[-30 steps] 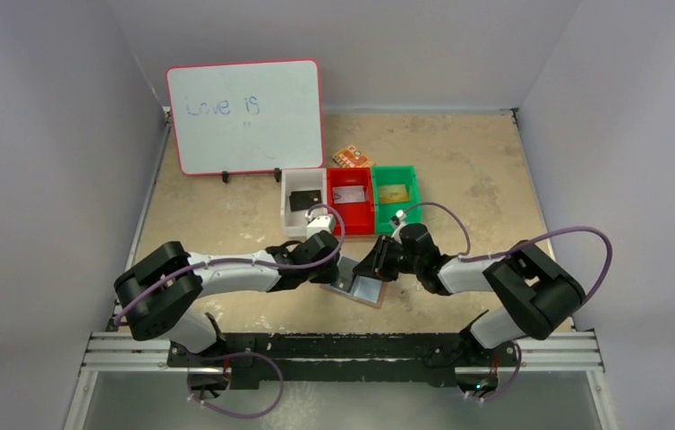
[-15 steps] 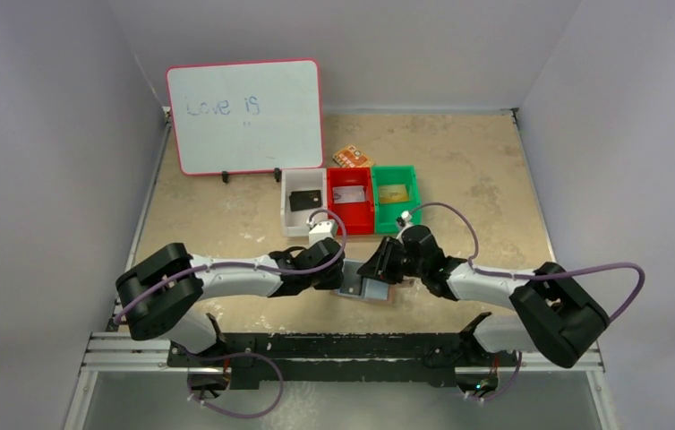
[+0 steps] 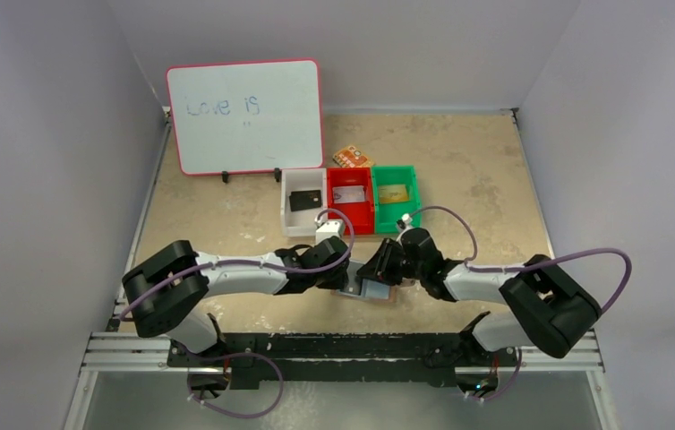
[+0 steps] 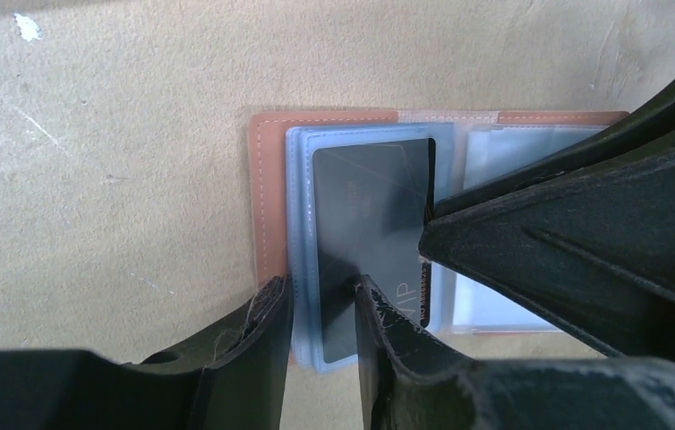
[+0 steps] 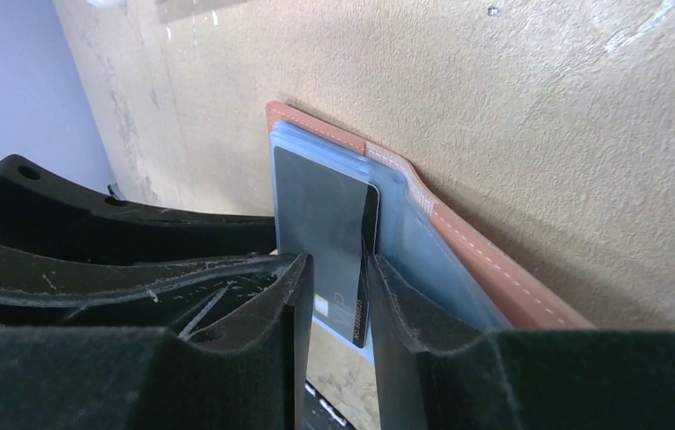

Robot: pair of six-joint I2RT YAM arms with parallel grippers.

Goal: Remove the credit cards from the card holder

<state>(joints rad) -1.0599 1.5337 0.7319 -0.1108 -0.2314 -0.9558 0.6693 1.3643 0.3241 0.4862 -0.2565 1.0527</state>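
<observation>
Seen from above, two robot arms reach inward over a beige table [image 3: 459, 170]. They meet at the card holder [image 3: 370, 293], which lies open and flat near the front edge, roughly midway between the two bases. Behind it a white bin [image 3: 287, 222], a red bin [image 3: 352, 229] and a green bin [image 3: 416, 193] stand in a row. Farther back are an orange patterned packet [image 3: 352, 157] and a whiteboard [image 3: 244, 116] reading "Love is".

The left wrist view shows the holder's tan-brown border framing a stack of pale blue plastic sleeves, with a dark card [image 4: 361, 215] in the top sleeve. The card's long axis runs straight away from the left gripper [image 4: 320, 300], which sits at the holder's near edge. Its fingers are apart, one over the tan border and the other over the card's near corner. They straddle the sleeve edge rather than squeeze it (a pressing-down hold, by the look of it).

The right gripper [image 5: 338, 287] comes in from the other side, over the holder's second half. Its fingers stand narrowly apart, and between them is the card's long edge, the one nearer the holder's fold, which looks slightly raised. They are not yet pinching that edge.

Because the card already lies between the right fingers, the right arm seems the one placed to draw it out while the left steadies the holder. Which side the sleeve opens on is not clear.
</observation>
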